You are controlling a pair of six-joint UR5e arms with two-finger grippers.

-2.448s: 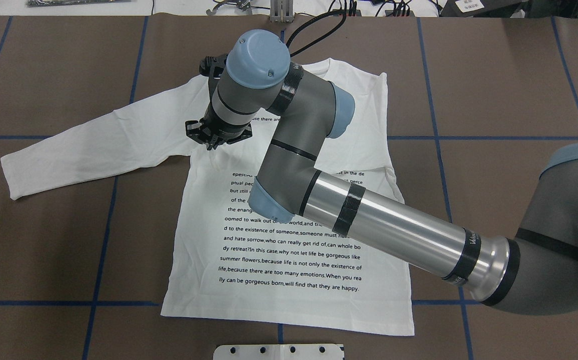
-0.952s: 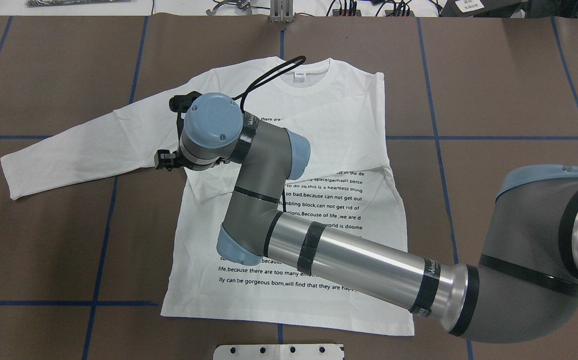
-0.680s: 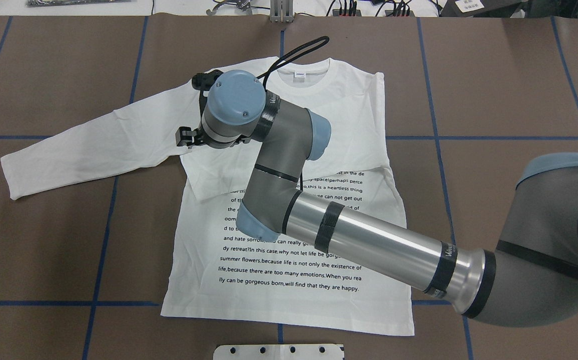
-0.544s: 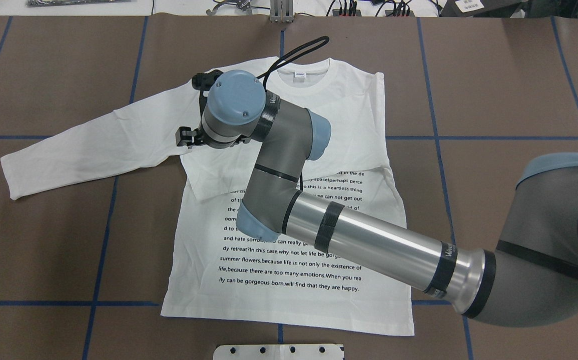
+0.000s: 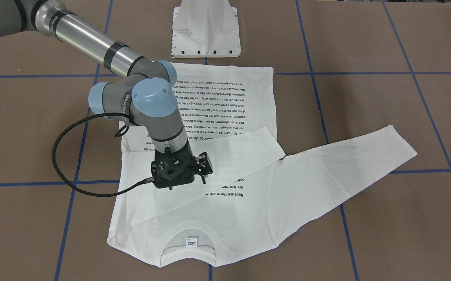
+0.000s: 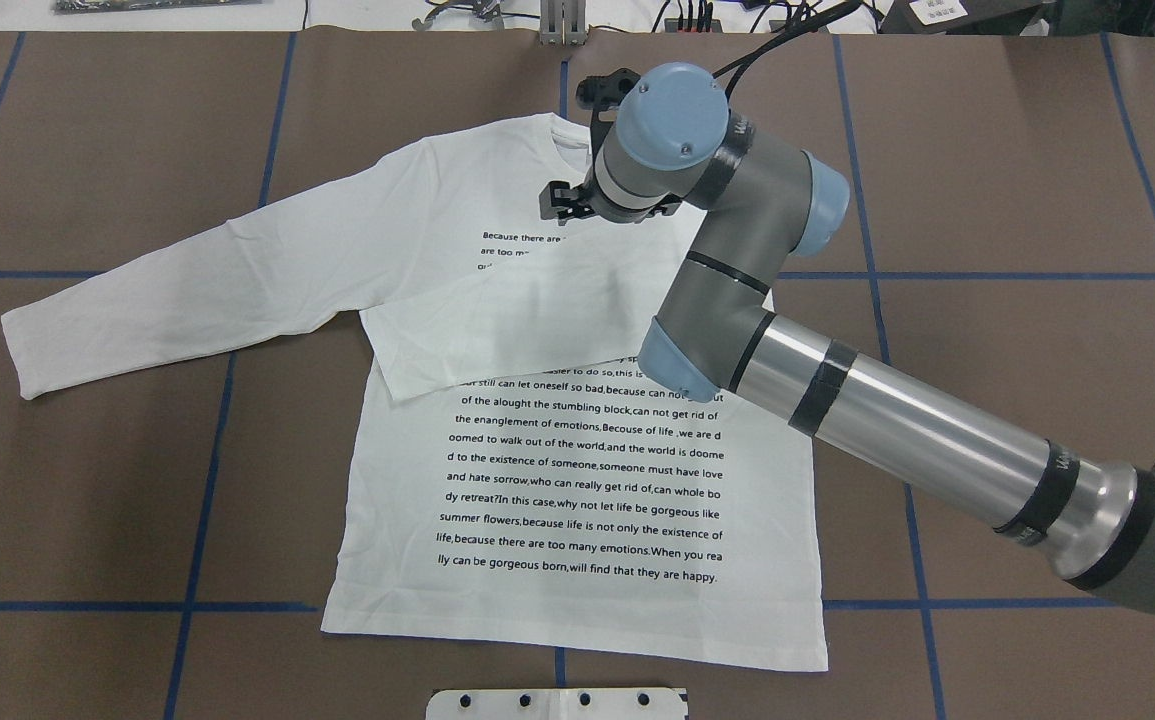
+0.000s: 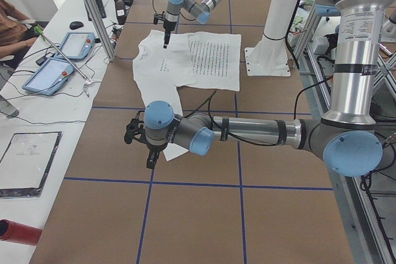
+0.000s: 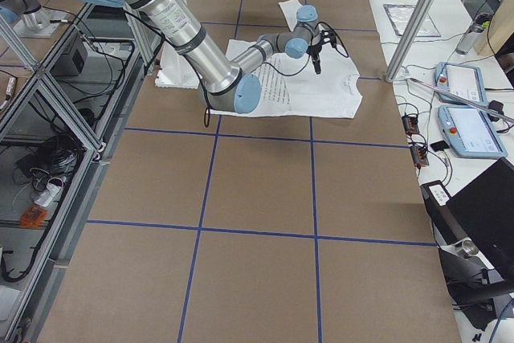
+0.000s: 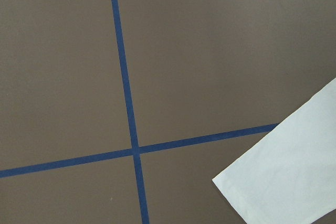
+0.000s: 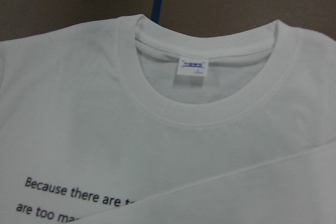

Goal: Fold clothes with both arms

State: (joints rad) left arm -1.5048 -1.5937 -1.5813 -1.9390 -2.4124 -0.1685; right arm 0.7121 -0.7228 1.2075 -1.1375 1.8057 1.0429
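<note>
**Asker:** Where is the shirt, and how far along is the folding?

**Robot:** The white long-sleeved T-shirt [image 6: 577, 470] lies flat, print side up, on the brown bench [image 6: 987, 150], with its collar [image 5: 188, 249] pointing away from my base; the folded sleeve [image 6: 497, 320], on my right, is already laid slantwise across the chest and hides part of the black text; the outstretched sleeve [image 6: 187, 290], on my left, reaches out sideways, not yet folded; I judge the job roughly a third done; what is left is to bring that sleeve in, then fold the body over.

**Asker:** What are your pincers doing?

**Robot:** My right pincer [image 5: 184, 177] hangs above the upper chest, near the collar; its wrist camera looks down on the ribbed neckline and the small label [image 10: 191, 69]; no cloth rises toward it, so I judge it holds nothing; its fingers stand wide apart; my left pincer [image 7: 150, 157] hovers over the cuff [image 9: 294, 171] of the outstretched sleeve, near a crossing of blue tape lines [image 9: 126, 77]; it shows only in a side view, so whether it is parted or closed I cannot tell.

**Asker:** Any containers?

**Robot:** None that I can make out near the shirt; it rests directly on the bench; the white pedestal base [image 5: 205, 27] stands just beyond the hem.
</note>
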